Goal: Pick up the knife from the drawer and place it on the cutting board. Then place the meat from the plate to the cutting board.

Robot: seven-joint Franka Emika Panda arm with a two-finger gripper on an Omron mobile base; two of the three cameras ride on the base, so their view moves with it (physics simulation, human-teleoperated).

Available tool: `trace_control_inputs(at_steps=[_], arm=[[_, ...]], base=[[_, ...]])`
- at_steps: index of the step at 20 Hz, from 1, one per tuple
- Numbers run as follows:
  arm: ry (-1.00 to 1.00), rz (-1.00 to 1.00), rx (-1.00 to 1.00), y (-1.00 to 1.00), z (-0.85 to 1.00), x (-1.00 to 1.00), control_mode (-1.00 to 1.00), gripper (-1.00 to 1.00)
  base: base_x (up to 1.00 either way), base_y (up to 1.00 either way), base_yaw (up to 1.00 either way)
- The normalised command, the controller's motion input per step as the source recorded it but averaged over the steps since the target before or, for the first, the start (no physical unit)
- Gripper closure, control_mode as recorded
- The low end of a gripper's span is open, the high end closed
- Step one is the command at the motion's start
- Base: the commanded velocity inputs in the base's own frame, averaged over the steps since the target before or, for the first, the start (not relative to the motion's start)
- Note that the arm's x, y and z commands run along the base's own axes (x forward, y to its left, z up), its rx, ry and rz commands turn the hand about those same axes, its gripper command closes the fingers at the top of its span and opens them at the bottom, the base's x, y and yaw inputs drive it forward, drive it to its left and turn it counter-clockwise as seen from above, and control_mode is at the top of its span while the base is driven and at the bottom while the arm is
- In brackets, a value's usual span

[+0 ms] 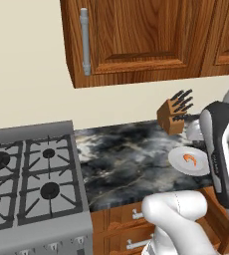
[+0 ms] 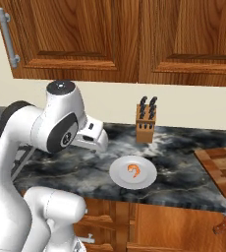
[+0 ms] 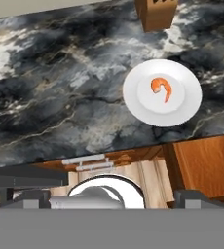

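Hand: the hand (image 3: 112,204) sat at the bottom of the hand view, its two dark tips far apart and nothing between them; it hung above the front edge of the surface, over the cabinet fronts.
Knife: a reddish-brown handle (image 2: 222,226) showed at the lower right of the right base view, below the surface edge; it was probably the knife lying in the open drawer, though the blade was mostly hidden under the surface edge, so I could not be sure.
Drawer: the wide drawer (image 2: 183,224) took up the lower right of the right base view, apparently pulled out under the surface.
Cutting board: the cutting board (image 2: 223,170) lay at the right edge of the right base view, on the dark marbled surface (image 3: 60,97), well apart from the plate.
Plate and meat: the plate (image 3: 189,95) sat right of centre in the hand view, near the front edge, with the meat (image 3: 161,89) on its middle; a knife block (image 2: 145,123) stood behind it.
Step in hand: reaching for the knife; nothing had been moved to the board yet.
Doing it well: the hand should swing right and down into the drawer, line its tips across the handle rather than the blade, close only once low enough, then lift clear of the drawer wall before crossing to the board.
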Motion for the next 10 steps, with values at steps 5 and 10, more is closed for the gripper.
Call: trace_control_inputs(at_steps=[5,10], arm=[[0.07,-0.06,-0.03,-0.37,0.0,-0.39,-1.0,-1.0],[0.14,-0.05,-0.14,-0.1,-0.29,-0.19,-1.0,-1.0]], base=[[0.0,0.0,0.0],[0.0,0.0,0.0]])
